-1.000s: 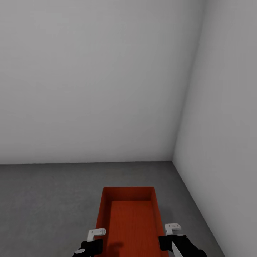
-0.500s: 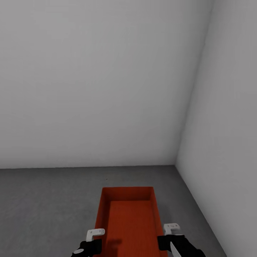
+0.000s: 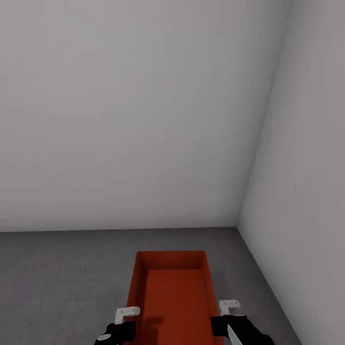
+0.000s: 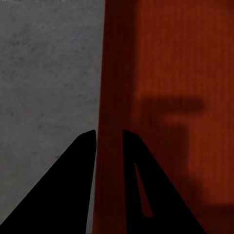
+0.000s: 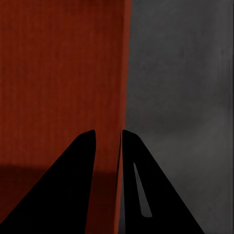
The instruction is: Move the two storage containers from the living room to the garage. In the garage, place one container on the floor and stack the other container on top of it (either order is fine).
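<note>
Here one storage container (image 3: 170, 297) sits at six o'clock in the head view, above the grey floor (image 3: 62, 278) near a corner of the garage. The left gripper (image 4: 109, 139) pinches its left long wall; the right gripper (image 5: 108, 139) pinches the right wall. It probably handles as light, stiff plastic, best held by those thin walls. Count: one container, two grippers.

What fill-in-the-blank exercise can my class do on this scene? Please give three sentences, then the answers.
1. The storage container is coloured ____.
2. The left gripper and the right gripper each straddle a long ____ of the container.
3. The concrete floor is dark ____.

Answers: orange-red; wall; grey
</note>
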### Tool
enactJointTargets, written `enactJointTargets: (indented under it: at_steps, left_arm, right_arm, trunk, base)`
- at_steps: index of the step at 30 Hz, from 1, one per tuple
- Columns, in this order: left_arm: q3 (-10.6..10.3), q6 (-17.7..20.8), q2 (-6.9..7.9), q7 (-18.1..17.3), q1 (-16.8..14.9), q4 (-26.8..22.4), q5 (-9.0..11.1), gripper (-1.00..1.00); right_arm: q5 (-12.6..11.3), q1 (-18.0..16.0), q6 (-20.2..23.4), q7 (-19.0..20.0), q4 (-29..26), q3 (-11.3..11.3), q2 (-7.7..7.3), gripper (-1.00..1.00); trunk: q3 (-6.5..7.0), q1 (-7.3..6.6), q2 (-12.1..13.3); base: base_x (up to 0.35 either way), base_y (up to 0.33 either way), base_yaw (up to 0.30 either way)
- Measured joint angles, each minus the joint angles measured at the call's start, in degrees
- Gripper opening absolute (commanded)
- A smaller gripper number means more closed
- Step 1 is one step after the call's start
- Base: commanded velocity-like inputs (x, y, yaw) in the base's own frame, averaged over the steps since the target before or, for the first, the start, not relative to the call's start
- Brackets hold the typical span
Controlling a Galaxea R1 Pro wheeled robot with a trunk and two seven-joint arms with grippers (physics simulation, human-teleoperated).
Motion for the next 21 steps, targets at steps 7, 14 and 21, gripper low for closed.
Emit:
enactJointTargets:
  at_steps: [7, 14, 21]
  left_arm:
    - [-0.3, 0.0, -0.99, 1.3, 0.0, 0.0, 0.0, -1.00]
    - [-0.3, 0.1, -0.81, 1.1, 0.0, 0.0, 0.0, -1.00]
    - [-0.3, 0.1, -0.75, 1.0, 0.0, 0.0, 0.0, -1.00]
  right_arm:
    - [0.0, 0.0, -0.1, 1.3, 0.1, -0.1, -1.06, -1.00]
    - [-0.1, 0.0, 0.0, 1.0, 0.1, 0.0, -0.88, -1.00]
    - [-0.4, 0.0, 0.0, 0.9, 0.0, 0.2, -0.86, -1.00]
  trunk:
    - [0.00, 0.01, 0.0]
    - [0.00, 0.01, 0.0]
    - [-0.06, 0.00, 0.0]
  base:
    - [0.072, -0.078, 0.000]
    - [0.041, -0.009, 0.000]
    - [0.121, -0.001, 0.020]
